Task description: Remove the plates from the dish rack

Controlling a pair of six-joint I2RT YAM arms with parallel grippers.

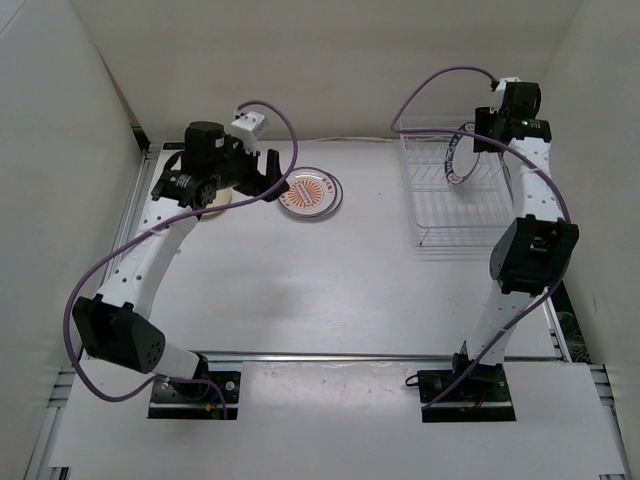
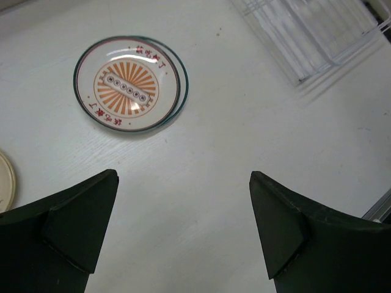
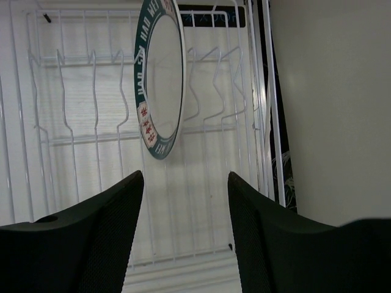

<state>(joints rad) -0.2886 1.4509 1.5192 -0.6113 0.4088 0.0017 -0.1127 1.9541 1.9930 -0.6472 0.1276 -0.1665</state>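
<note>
Tan plate (image 2: 5, 183), small and plain, lies flat on the white table (image 2: 244, 152) at the far left, partly under the left arm. Left gripper (image 2: 183, 177) hangs above the table just beside it, fingers spread wide with nothing between them. Hazard, judged: a low sweep of this arm could nudge the tan plate or the stack to its right. Orange-centred plate (image 2: 125, 83) lies flat, right of the tan one. It appears to rest on a lower plate (image 2: 184, 85), of which only a thin dark-green rim shows at its right edge. Hazard: a further plate set down off-centre here could slide the stack. Blue-green-rimmed plate (image 3: 160, 79) stands on edge at the far right. Right gripper (image 3: 184, 176) is poised before it, fingers parted and pinching nothing, clear of the rim. Hazards, judged: a glazed rim pinched near its edge may slip or swing. A lift that is not straight up may catch the upright wires and drag the light rack along, and the close right wall leaves little room to swing out. Container: dish rack (image 1: 450, 215), white wire, at the far right of the table. Contents: that one upright plate, slotted near the rack's far end; no other plate shows in it.
</note>
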